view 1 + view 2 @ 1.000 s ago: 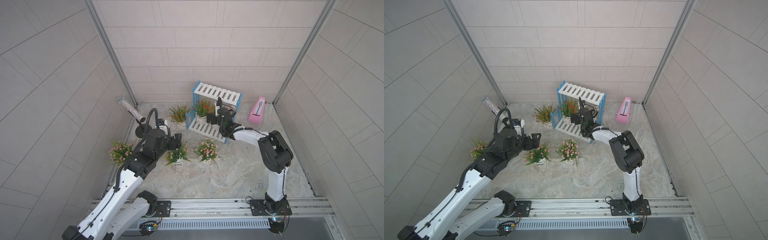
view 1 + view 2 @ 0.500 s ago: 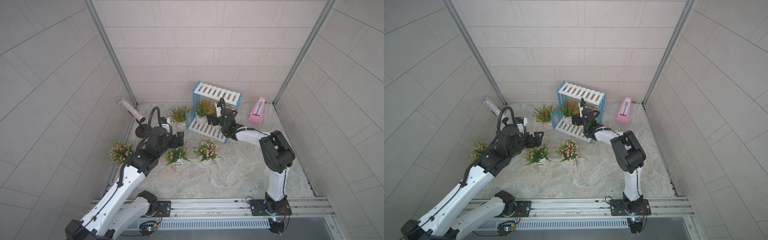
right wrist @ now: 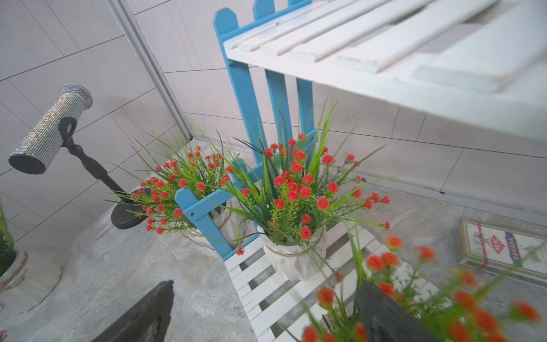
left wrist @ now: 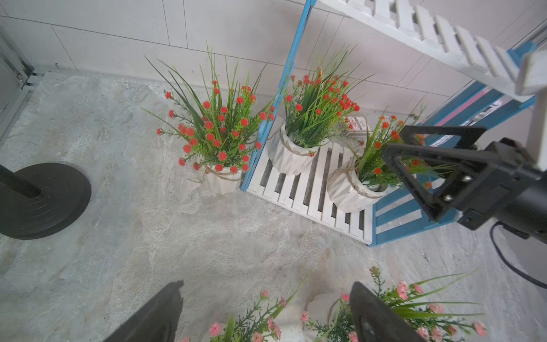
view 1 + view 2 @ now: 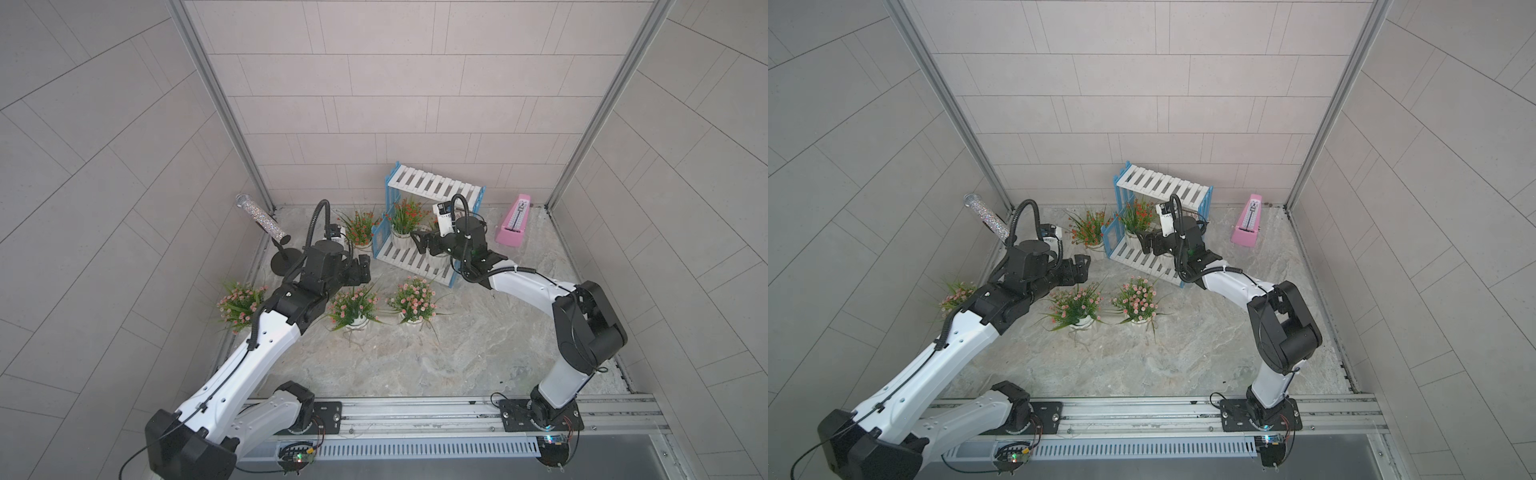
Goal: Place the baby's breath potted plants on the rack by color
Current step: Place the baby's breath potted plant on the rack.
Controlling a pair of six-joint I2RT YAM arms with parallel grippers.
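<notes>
Ideally left gripper [image 5: 362,268], jaws apart, takes the 12 o'clock red plant [image 5: 360,226] low on its pot [image 4: 222,180] while right gripper [image 5: 419,244], also apart, seemingly empty, clears the rack [image 5: 432,189].

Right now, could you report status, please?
Open: left gripper, right gripper. Two orange plants on rack, lower shelf; third orange plant beside; pink plants on floor. Nothing blocking.

pink metronome [image 5: 515,226], glittery stand microphone [image 5: 261,217]

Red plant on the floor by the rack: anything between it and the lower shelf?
Yes. The rack's blue side frame stands directly between the red plant and the lower shelf; likely lift it around the front.
</notes>
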